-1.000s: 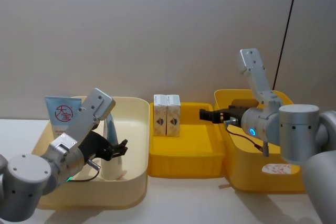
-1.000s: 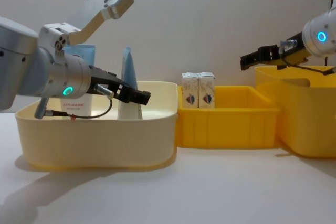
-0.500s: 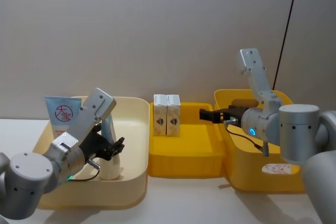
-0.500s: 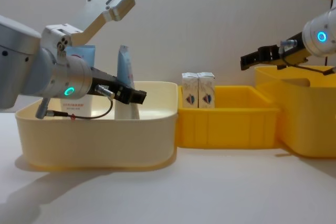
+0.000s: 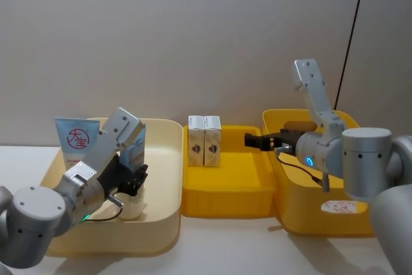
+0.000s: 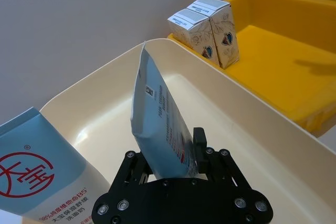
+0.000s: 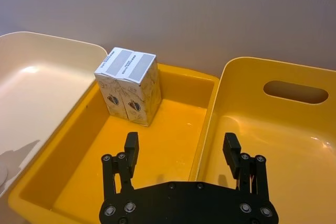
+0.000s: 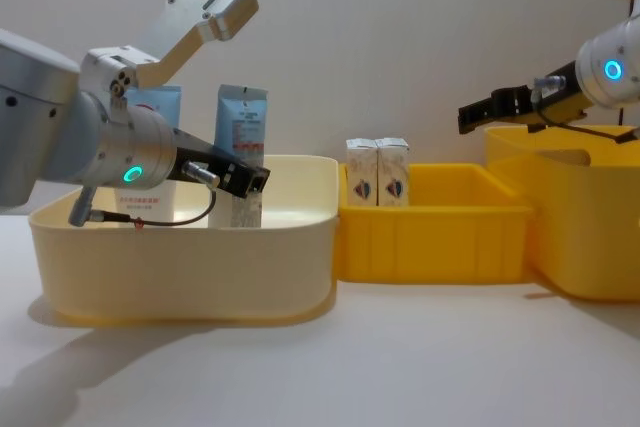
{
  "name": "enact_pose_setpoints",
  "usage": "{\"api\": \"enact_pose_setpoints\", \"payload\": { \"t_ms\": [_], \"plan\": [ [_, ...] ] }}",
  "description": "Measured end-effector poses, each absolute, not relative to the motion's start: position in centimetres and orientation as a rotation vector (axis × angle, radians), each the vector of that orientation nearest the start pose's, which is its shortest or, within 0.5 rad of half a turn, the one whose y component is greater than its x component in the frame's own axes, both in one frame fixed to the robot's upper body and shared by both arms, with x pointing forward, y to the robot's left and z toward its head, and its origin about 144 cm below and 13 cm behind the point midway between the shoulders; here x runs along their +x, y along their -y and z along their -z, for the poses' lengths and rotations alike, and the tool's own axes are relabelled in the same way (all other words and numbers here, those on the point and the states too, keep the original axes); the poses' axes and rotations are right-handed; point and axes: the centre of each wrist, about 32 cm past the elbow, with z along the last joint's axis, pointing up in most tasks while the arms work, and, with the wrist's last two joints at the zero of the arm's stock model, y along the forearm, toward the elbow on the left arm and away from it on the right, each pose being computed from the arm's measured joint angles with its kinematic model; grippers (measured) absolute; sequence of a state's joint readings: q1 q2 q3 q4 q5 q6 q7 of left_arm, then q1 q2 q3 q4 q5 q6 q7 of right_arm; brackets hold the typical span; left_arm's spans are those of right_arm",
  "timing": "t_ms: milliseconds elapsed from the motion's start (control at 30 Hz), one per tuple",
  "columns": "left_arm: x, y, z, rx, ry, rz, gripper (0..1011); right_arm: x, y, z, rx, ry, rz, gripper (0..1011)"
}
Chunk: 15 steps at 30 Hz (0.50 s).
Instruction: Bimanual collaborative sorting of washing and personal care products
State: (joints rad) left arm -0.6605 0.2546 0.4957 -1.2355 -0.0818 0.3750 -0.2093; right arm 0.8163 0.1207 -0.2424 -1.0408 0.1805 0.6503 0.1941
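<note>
— What is laid out, from the biggest thing down?

— On the white desk (image 8: 400, 367) three bins are set in a row. A cream bin (image 5: 166, 159) is placed on the robot's left, a shallow yellow tray (image 5: 225, 188) in the middle, and a deeper yellow bin (image 5: 299, 207) on the right. A light blue tube with a red round logo (image 5: 76, 140) is leaned against the cream bin's far left corner. A pale blue-white tapering tube (image 6: 160, 124) is seen upright in the same bin, cap down. Two small white cartons (image 7: 128, 85) are stood side by side, touching, at the tray's far left corner.

— And the hands?

— The left hand (image 5: 133, 181) is being closed on the tapering tube's lower part. Whether the cap is rested on the bin's floor cannot be told. The right hand (image 7: 181, 145) is held empty, fingers apart, above the wall between tray and deep bin.

— Which step is judged to be in hand?

— The handling of the tapering tube, it seems. Next, a straight lift is called for, so that the cream bin's wall and the logo tube are cleared. A firm grip is needed, since a tapered tube is easily squeezed out.
</note>
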Motion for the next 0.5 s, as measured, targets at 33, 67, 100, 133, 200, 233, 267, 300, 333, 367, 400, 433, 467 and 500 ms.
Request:
{"api": "enact_pose_setpoints", "payload": {
  "t_ms": [33,67,100,133,200,233,267,300,333,367,400,433,467,500],
  "plan": [
    [60.74,-18.86,-126.66,0.433,0.179,-1.090,402,65.48,21.62,-131.56,-0.354,-0.250,1.247,1001],
    [60.75,-18.86,-126.65,0.434,0.179,-1.090,389,65.48,21.62,-131.56,-0.354,-0.250,1.247,1001],
    [60.75,-18.86,-126.65,0.434,0.179,-1.090,385,65.48,21.62,-131.56,-0.354,-0.250,1.247,1001],
    [60.75,-18.86,-126.65,0.434,0.179,-1.090,378,65.48,21.62,-131.56,-0.354,-0.250,1.247,1001],
    [60.76,-18.86,-126.65,0.434,0.179,-1.090,363,65.48,21.62,-131.56,-0.354,-0.250,1.247,1001],
    [60.76,-18.86,-126.66,0.434,0.179,-1.090,361,65.48,21.62,-131.56,-0.354,-0.250,1.247,1001],
    [60.76,-18.86,-126.66,0.434,0.179,-1.091,349,65.48,21.62,-131.56,-0.354,-0.250,1.247,1001],
    [60.76,-18.86,-126.66,0.434,0.179,-1.091,347,65.48,21.62,-131.56,-0.354,-0.250,1.247,1001],
    [60.77,-18.86,-126.66,0.434,0.179,-1.091,338,65.48,21.62,-131.56,-0.354,-0.250,1.247,1001],
    [60.77,-18.86,-126.66,0.434,0.179,-1.091,338,65.48,21.62,-131.56,-0.354,-0.250,1.247,1001],
    [60.77,-18.87,-126.66,0.434,0.179,-1.091,332,65.48,21.62,-131.56,-0.354,-0.250,1.247,1001],
    [60.77,-18.87,-126.67,0.434,0.179,-1.091,322,65.48,21.62,-131.56,-0.354,-0.250,1.247,1001],
    [60.78,-18.87,-126.67,0.435,0.179,-1.091,322,65.48,21.62,-131.56,-0.354,-0.250,1.247,1001],
    [60.78,-18.87,-126.67,0.435,0.179,-1.091,316,65.48,21.62,-131.56,-0.354,-0.250,1.247,1001]
  ]
}}
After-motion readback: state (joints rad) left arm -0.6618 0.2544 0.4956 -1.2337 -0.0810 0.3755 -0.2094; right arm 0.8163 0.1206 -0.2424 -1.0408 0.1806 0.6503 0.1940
